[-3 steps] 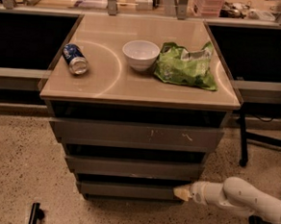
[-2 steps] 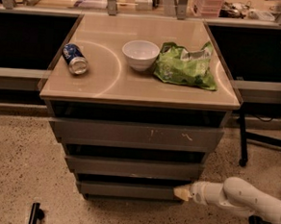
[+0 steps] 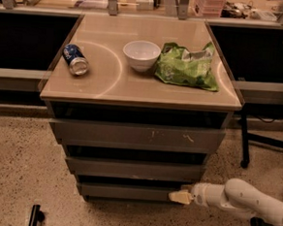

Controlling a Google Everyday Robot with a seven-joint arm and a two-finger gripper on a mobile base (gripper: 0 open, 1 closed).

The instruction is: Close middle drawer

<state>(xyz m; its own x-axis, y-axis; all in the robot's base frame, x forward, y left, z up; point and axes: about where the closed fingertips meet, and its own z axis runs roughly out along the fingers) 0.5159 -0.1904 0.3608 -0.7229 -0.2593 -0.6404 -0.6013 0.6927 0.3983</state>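
Note:
The middle drawer (image 3: 135, 169) shows a plain grey-brown front in the cabinet, below the scratched top front (image 3: 137, 135) and above the narrower bottom front (image 3: 124, 191). A dark gap lies above its front. My gripper (image 3: 180, 197) is at the end of the white arm (image 3: 237, 198), which comes in from the lower right. The gripper tip is at the right part of the bottom front, just below the middle drawer's lower edge. I cannot tell whether it touches either front.
On the cabinet's top (image 3: 104, 83) lie a blue can (image 3: 75, 60) on its side, a white bowl (image 3: 141, 54) and a green bag (image 3: 187, 65). A chair base (image 3: 246, 141) stands to the right. The floor is speckled. A dark object (image 3: 35, 217) is at the lower left.

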